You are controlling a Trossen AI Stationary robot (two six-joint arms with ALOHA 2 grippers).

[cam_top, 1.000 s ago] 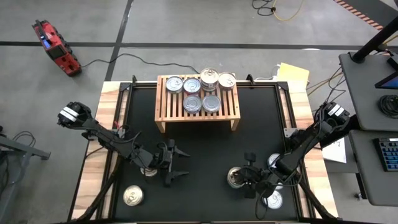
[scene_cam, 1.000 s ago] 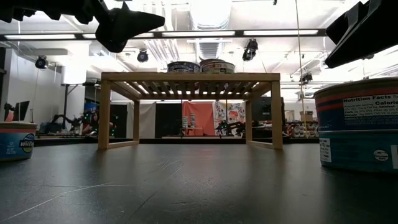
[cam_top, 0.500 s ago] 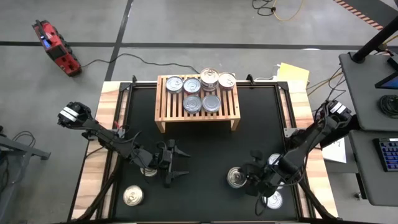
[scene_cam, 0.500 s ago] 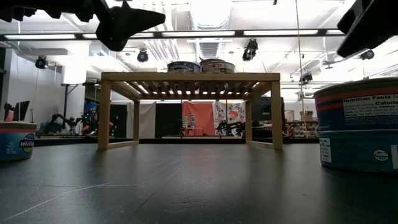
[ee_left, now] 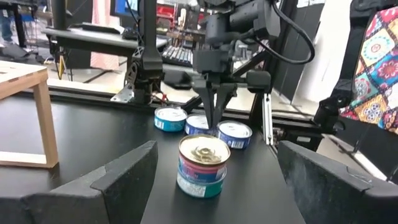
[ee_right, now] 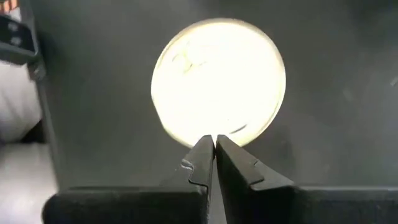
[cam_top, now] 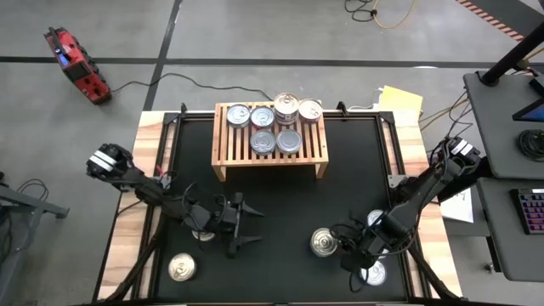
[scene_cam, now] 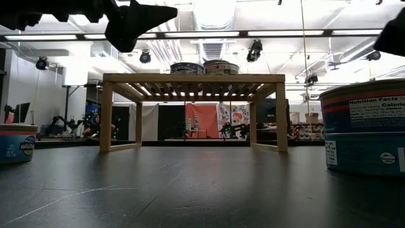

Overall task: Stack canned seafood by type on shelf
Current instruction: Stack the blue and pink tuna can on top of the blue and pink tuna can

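Cans (cam_top: 183, 269) lie scattered on the black table (cam_top: 280, 204): one at front left, one under the left arm. Left gripper (cam_top: 242, 224) hovers left of centre, fingers spread apart, holding nothing. Shelf (cam_top: 270, 134) stands at rear centre with six cans on its slats. Stacked pair (ee_left: 203, 165) sits right of centre. Right gripper (ee_right: 214, 148), fingers pressed together and empty, hangs over a front-right can (ee_right: 218, 83).
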